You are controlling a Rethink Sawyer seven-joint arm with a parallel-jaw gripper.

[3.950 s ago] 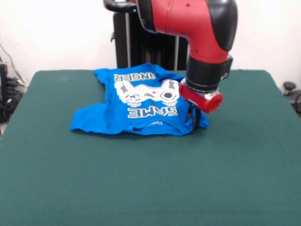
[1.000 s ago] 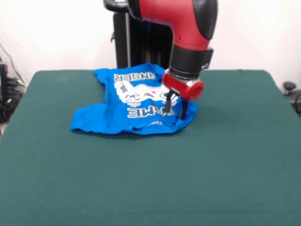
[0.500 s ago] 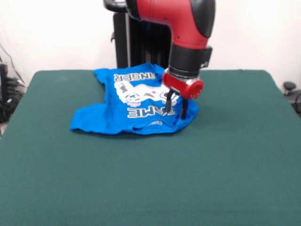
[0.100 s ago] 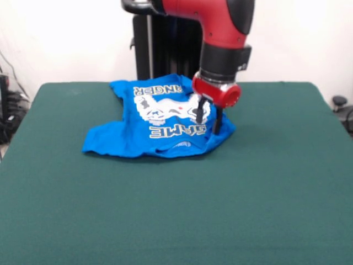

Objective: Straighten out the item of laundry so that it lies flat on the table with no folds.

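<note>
The item of laundry (image 4: 160, 124), a bright blue T-shirt with a white game controller print and white lettering, lies rumpled on the dark green table (image 4: 176, 210) toward its far middle. Its right side is bunched inward, and a sleeve sticks out at the left. My gripper (image 4: 209, 117) hangs over the shirt's right edge. It is open, and its two dark fingers (image 4: 199, 113) stand apart with blue cloth showing between them. I cannot tell whether the tips touch the cloth.
Green tabletop stretches wide in front of the shirt and to both sides. A black stand (image 4: 160, 49) rises behind the table's far edge. Cables lie off the table at the left (image 4: 11, 110).
Since four seconds ago the gripper has moved left from the shirt's right corner, and that corner is now bunched inward. Over the last second it rose slightly.
</note>
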